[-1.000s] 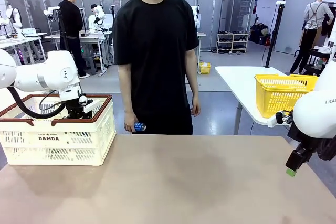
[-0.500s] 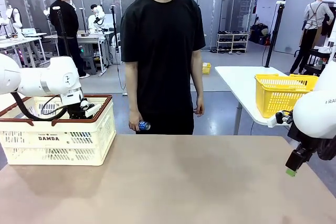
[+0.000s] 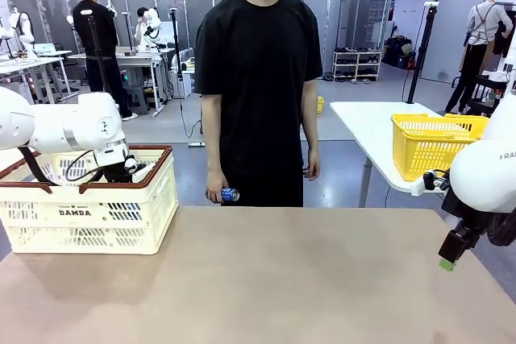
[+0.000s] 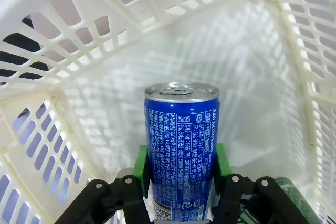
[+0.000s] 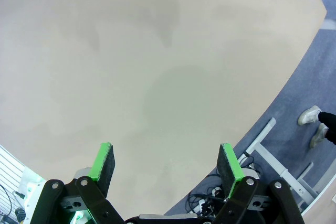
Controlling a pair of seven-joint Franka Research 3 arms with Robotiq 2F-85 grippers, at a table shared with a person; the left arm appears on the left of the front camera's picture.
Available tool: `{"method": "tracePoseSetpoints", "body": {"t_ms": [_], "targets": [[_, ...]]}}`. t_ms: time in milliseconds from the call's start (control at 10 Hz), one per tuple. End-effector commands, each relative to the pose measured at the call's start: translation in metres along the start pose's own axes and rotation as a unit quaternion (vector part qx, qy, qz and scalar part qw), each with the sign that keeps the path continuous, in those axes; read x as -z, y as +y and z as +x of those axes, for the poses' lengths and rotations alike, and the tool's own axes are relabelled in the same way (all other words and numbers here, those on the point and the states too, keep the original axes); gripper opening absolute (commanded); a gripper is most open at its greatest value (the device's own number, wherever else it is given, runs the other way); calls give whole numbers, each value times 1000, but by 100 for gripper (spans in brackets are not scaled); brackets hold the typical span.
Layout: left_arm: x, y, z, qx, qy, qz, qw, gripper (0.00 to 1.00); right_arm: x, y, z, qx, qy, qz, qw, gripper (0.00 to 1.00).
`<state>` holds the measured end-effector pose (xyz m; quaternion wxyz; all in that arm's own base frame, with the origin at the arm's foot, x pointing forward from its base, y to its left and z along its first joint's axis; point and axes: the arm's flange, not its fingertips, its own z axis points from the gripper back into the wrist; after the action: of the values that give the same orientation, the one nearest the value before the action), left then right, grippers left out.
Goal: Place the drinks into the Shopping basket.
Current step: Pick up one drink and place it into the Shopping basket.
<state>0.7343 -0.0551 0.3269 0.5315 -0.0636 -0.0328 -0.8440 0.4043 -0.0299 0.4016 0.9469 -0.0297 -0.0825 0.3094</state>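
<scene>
Left gripper (image 4: 181,182) clamps 1 blue can (image 4: 181,148) between its pads, inside the Shopping basket (image 4: 79,51).

Left hand (image 4: 181,174) clamped; right hand (image 5: 165,165) agape.

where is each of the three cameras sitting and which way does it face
Front view: fixed between the arms, facing across the table at the person; the left arm reaches into the Shopping basket, the right gripper hangs at picture right.
Left wrist view: on the left wrist, looking down into the basket; the left gripper clamps a blue can above a green can.
Right wrist view: on the right wrist, looking down at the tabletop past its open pads.
Shared: front and left wrist views both show the basket.
</scene>
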Motion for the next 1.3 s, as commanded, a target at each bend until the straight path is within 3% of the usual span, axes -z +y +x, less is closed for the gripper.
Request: {"method": "tracePoseSetpoints", "body": {"t_ms": [0, 600, 700, 1000, 1200], "targets": [[-6, 8, -2, -9, -14, 2, 1000, 56, -1, -1, 0, 1, 1, -1, 1000, 98], [10, 11, -5, -8, -20, -17, 1000, 56, -1, -1, 0, 1, 1, -1, 1000, 98], [9, 11, -3, -11, -25, -23, 999, 61, -1, -1, 0, 1, 1, -1, 1000, 98], [-3, 7, 0, -15, -27, -14, 999, 95, -1, -1, 0, 1, 1, -1, 1000, 98], [-15, 2, 1, -16, -26, -7, 1000, 100, -1, -1, 0, 1, 1, -1, 1000, 98]]}}
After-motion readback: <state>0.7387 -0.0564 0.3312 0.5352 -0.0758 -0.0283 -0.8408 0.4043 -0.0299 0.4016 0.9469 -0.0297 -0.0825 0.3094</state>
